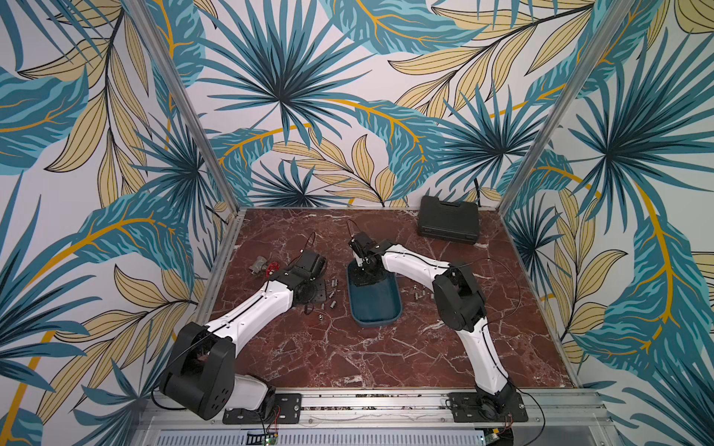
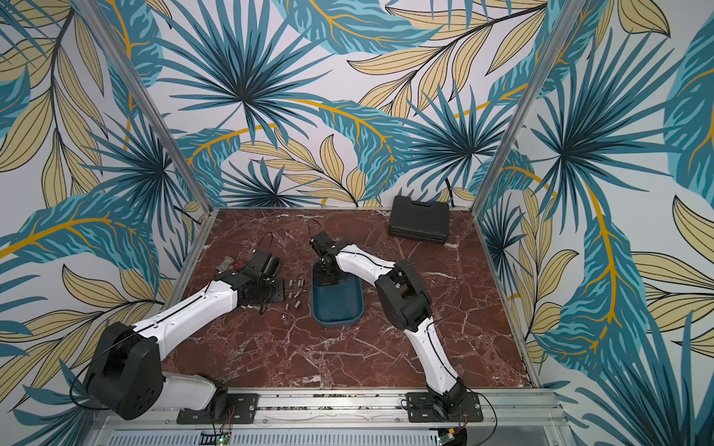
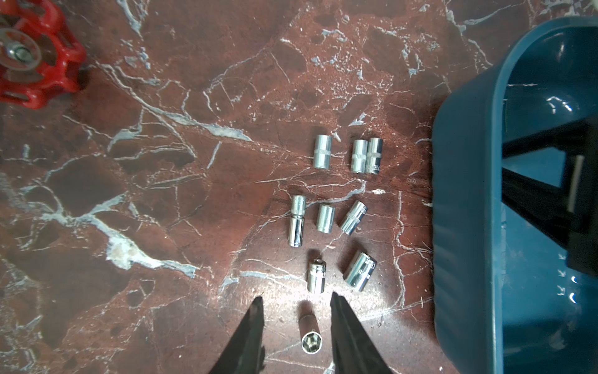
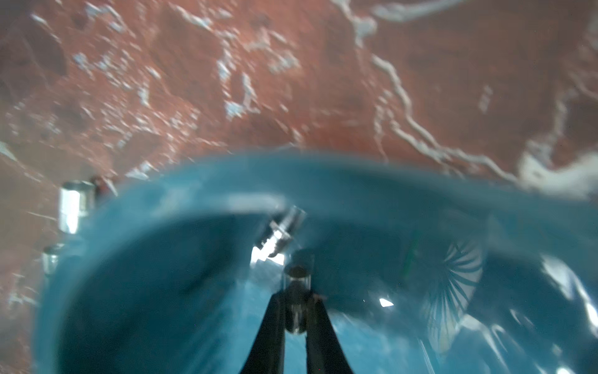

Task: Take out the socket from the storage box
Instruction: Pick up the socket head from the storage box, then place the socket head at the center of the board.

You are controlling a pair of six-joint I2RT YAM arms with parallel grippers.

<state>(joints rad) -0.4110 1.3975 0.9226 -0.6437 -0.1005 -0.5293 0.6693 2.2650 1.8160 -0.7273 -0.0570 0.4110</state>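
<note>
Socket (image 4: 296, 285) pinched inside storage box (image 4: 388, 194); second socket (image 4: 281, 231) ahead.

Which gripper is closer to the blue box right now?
Right. The right gripper is down inside the blue box, shut on a socket; the left gripper hangs outside it, open over the sockets lying on the table.

Wallpaper of large teal and cream palm leaves with yellow stems on a pale ground is covering the back wall (image 1: 347, 96) and the side walls (image 1: 77, 193) in both top views. Two bare aluminium posts (image 1: 185, 104) are rising from the far corners. The tabletop (image 1: 347, 359) is showing dark red marble with white veins and is catching soft, even light. An aluminium rail (image 1: 367, 401) is running along its near edge, with a perforated metal panel (image 1: 328, 438) lying nearer the camera.
</note>
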